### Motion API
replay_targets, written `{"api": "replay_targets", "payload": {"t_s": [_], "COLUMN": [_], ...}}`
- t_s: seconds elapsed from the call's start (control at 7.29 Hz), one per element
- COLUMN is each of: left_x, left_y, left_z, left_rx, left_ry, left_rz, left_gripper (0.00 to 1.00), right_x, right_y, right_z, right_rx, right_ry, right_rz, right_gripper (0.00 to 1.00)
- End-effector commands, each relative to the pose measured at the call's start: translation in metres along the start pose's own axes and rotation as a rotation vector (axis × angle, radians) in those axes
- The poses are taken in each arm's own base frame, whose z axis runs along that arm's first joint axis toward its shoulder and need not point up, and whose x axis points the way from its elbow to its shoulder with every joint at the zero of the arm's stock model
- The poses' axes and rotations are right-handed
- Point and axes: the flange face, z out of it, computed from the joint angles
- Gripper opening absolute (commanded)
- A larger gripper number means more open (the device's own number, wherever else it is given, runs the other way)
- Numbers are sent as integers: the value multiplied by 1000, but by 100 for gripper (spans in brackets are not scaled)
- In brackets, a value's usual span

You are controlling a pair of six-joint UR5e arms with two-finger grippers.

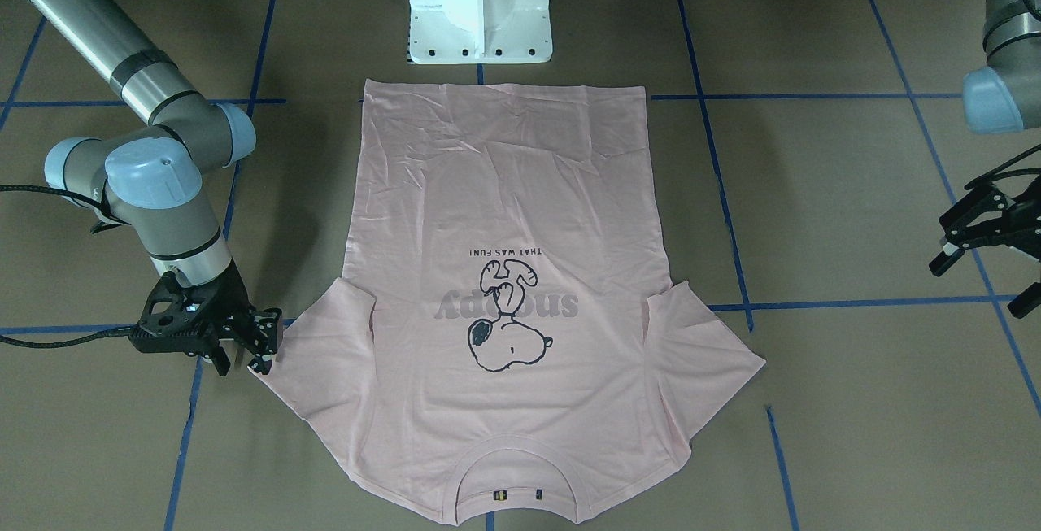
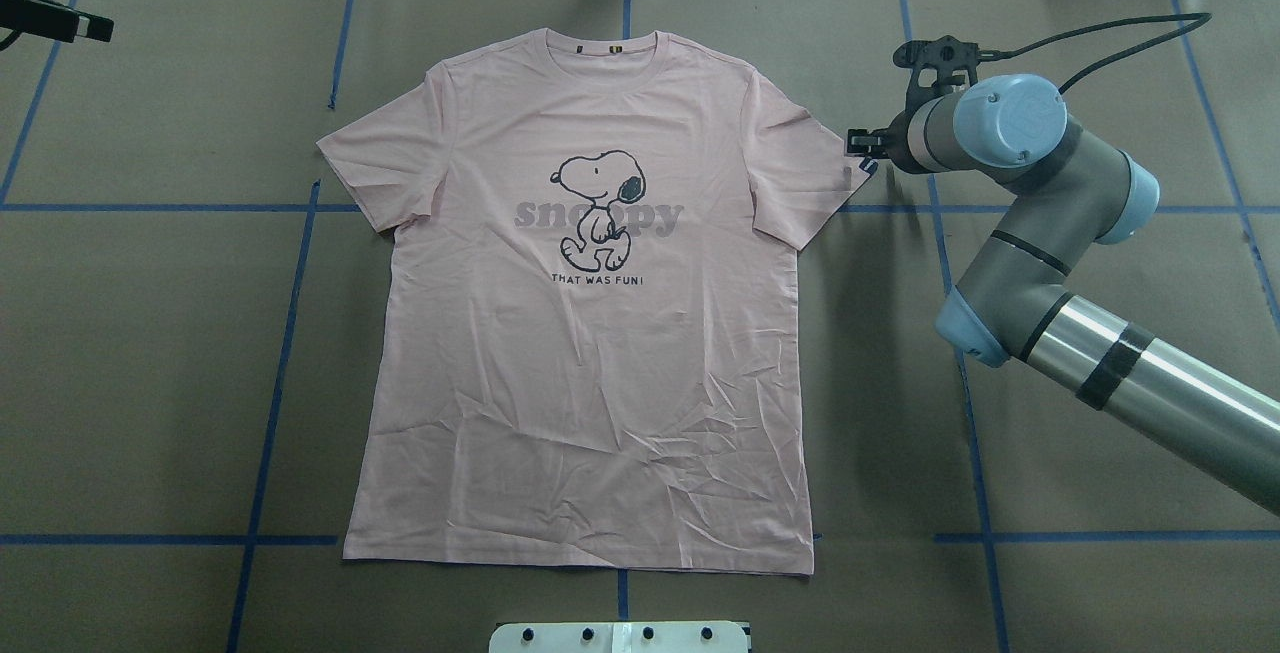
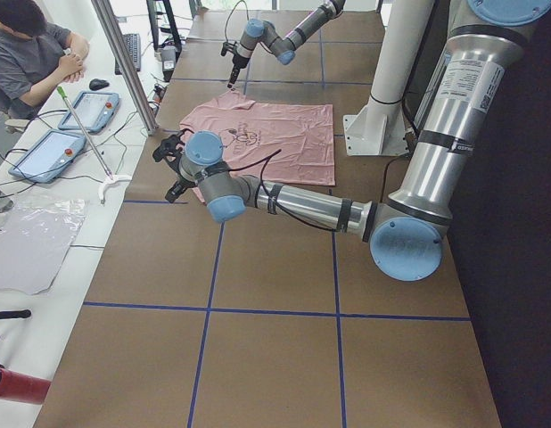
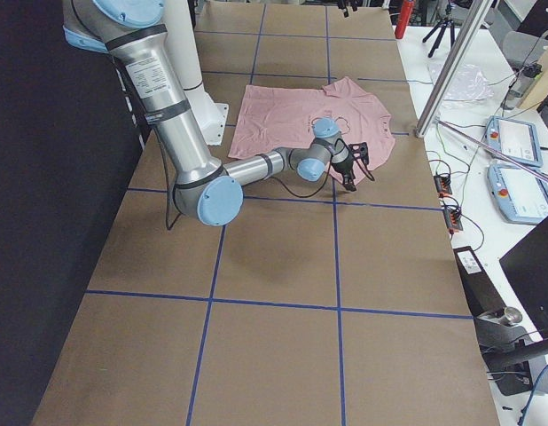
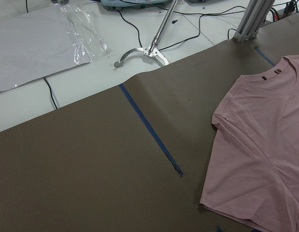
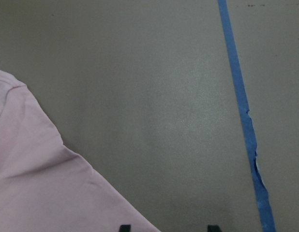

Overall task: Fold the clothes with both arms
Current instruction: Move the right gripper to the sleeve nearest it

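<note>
T-shirt [image 2: 590,333] is lying flat, print up, on the desk [image 2: 150,353]. Its collar is pointing away from the robot base and its hem area is wrinkling.

The right fingers [image 1: 264,334] are hovering low at the tip of the near sleeve [image 2: 800,173]. They are standing apart. In the wrist view the sleeve's edge is sitting just beside one fingertip, with bare desk showing under part of the gap. My judgement: the cloth is lying only partly between them.

The left fingers [image 1: 972,226] are hanging well apart from the other sleeve [image 2: 375,173]. They are standing wide apart.

Step in hand, as I am reading it: pinching the sleeve edge for the first fold.

To do it well:
- Be sliding the right fingers inward until the sleeve hem is lying fully across the gap.
- Be pressing down to the desk before closing, so both cloth layers are getting caught.
- Be keeping the lift low, or the body is likely dragging along.

Risk: a fingertip nudging the edge and bunching it instead of straddling it.
</note>
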Motion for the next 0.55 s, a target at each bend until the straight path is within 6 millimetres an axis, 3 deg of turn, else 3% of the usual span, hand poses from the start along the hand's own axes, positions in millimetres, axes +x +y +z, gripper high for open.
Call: {"api": "replay_targets", "payload": {"t_s": [0.0, 0.41], "left_x": [0, -1], "left_y": [0, 0], "left_z": [0, -1], "left_rx": [0, 0], "left_ry": [0, -1], "left_rz": [-1, -1], "left_gripper": [100, 100], "right_x": [-1, -5], "right_y": [4, 9], "right_z": [4, 5], "right_rx": [3, -2], "right_ry": [8, 6], "right_rz": [-3, 5], "right_gripper": [60, 60]}}
